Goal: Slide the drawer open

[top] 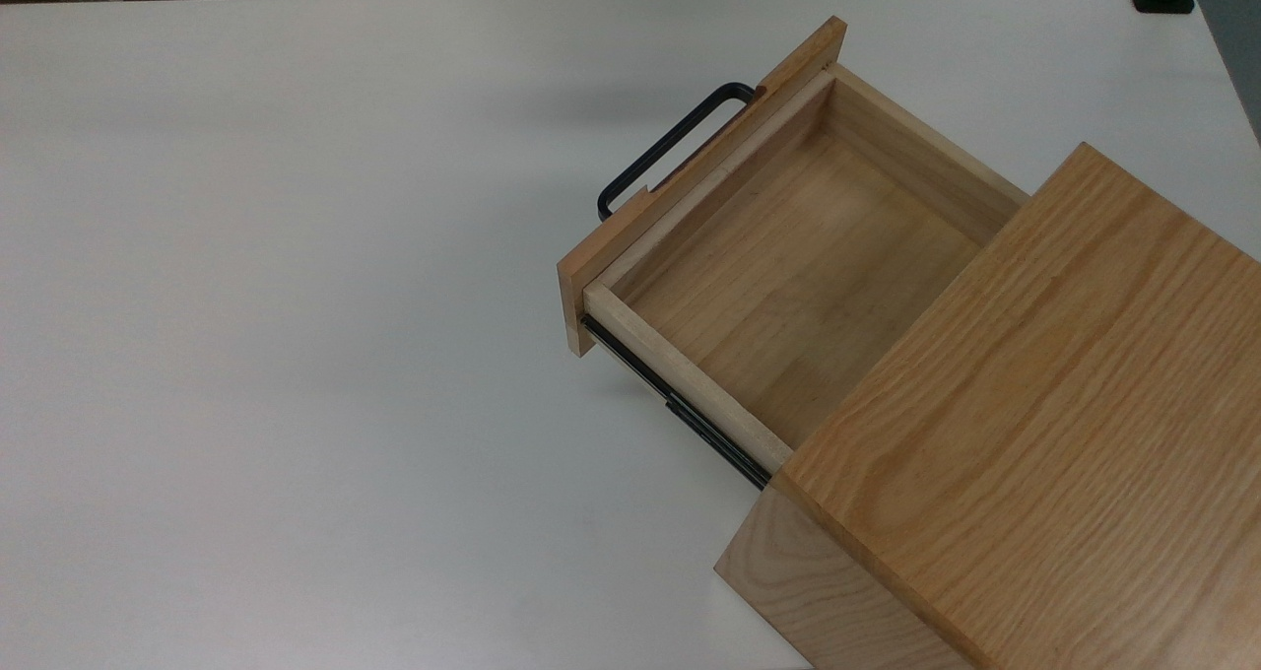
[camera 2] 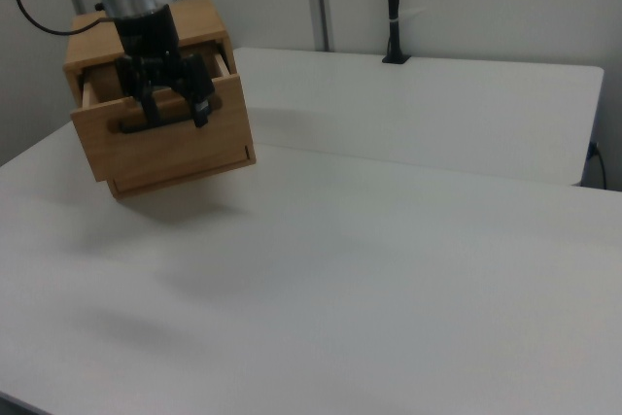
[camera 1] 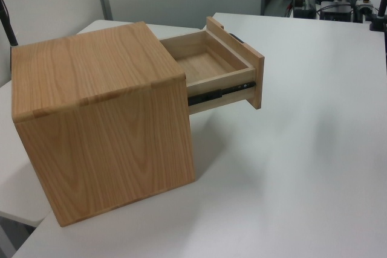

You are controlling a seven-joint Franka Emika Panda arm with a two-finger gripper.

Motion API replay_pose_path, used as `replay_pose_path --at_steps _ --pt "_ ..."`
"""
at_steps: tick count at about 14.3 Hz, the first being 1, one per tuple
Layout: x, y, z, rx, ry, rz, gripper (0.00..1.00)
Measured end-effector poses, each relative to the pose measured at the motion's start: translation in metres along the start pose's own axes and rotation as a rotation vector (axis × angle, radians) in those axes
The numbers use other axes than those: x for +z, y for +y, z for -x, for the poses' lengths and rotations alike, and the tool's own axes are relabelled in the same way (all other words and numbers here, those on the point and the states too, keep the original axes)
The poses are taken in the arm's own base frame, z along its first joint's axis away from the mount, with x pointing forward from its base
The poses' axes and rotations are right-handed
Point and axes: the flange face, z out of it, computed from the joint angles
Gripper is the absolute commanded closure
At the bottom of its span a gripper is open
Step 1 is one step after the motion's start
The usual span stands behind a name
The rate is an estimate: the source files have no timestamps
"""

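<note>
The drawer (top: 788,276) sits on the white table (top: 296,305), pulled well out of the cabinet (top: 1034,434). In the top view, most of its floor is exposed and only the back end is under the cabinet top. A black rail (top: 680,409) shows along its near side, extended w/ the box. That is why the drawer hangs level though it sticks far out. In the left view, its front panel stands upright, well clear of the cabinet face.

The handle (top: 670,143) is a thin black U on the front panel, pointing away from the cabinet, w/ nothing around it in the top view.

In the right view, the gripper (camera 2: 175,112) points down and overlaps the drawer front. Its fingers (camera 2: 203,109) are spread apart and hold nothing. Depth can't be read there, so contact w/ the handle can't be told. The bare handle in the top view suggests it's off it.

Contents: the drawer is empty, just bare wood floor and walls. The cabinet interior is hidden.

Judgement: the slide looks done or nearly so, w/ approx. no travel left worth chasing.
</note>
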Motion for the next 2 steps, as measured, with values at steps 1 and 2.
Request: replay_pose_path --at_steps 1,2 --pt "0.002 -0.003 -0.0007 -0.006 -0.004 0.001 0.0" --pt "0.0029 -0.0036 -0.0008 -0.004 -0.006 0.001 0.0"
